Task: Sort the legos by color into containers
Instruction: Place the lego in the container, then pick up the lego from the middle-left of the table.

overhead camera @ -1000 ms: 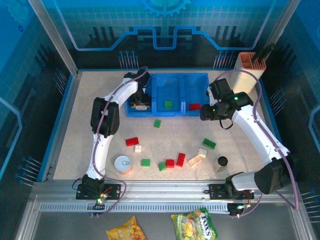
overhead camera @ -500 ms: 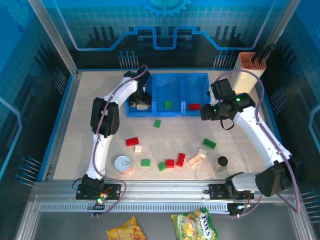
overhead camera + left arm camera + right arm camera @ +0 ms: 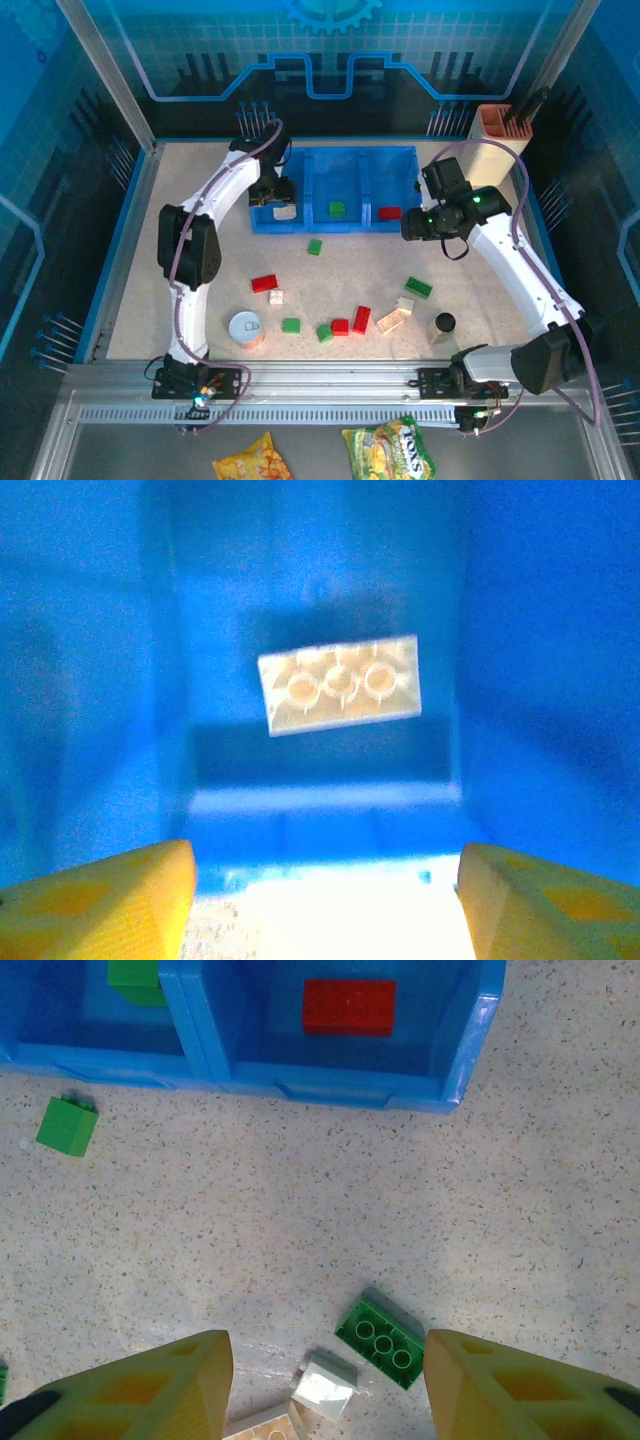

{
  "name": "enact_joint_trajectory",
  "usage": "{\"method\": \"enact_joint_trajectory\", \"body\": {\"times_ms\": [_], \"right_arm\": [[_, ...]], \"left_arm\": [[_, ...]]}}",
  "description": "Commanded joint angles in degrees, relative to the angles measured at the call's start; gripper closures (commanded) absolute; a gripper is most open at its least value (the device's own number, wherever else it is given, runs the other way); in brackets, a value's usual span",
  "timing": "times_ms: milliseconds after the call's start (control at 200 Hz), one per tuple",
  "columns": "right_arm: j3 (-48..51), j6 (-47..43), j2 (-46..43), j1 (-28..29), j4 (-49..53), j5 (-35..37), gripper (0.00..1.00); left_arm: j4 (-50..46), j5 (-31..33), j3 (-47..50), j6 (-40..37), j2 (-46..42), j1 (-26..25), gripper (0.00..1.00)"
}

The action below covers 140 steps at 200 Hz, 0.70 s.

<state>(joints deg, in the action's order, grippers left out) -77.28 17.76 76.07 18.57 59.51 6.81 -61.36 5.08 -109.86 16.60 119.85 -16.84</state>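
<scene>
Drop step looks finished — the cream brick (image 3: 340, 685) is in the left compartment of the bin (image 3: 355, 175), with the left claw (image 3: 320, 900) spread above it, empty. Likewise spread, the right claw (image 3: 325, 1400) hovers by the bin's front right corner — stay put next, I'd say.

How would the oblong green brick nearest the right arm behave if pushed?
The green brick looks like hard moulded plastic, so probably stiff and light. Flat-sided and lying flat on the table, it should slide rather than roll.
</scene>
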Motion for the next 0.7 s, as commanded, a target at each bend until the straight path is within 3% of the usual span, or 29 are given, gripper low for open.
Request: {"method": "enact_joint_trajectory", "body": {"times_ms": [0, 270, 695], "right_arm": [[0.37, 0.0, 0.12, -0.9, 0.0, -1.19, 0.46], [0.4, -0.64, 1.22, -0.89, -0.78, -1.99, 0.46], [0.3, -1.67, 3.82, -0.9, -1.83, -3.13, 0.46]], "left_arm": [[-0.05, -1.47, 5.24, 1.27, -4.96, -0.46, 0.3], [3.11, -1.31, 20.3, 4.02, -15.72, -2.98, 0.33], [7.57, -0.92, 38.63, 14.66, -24.93, -13.84, 0.35]]}}
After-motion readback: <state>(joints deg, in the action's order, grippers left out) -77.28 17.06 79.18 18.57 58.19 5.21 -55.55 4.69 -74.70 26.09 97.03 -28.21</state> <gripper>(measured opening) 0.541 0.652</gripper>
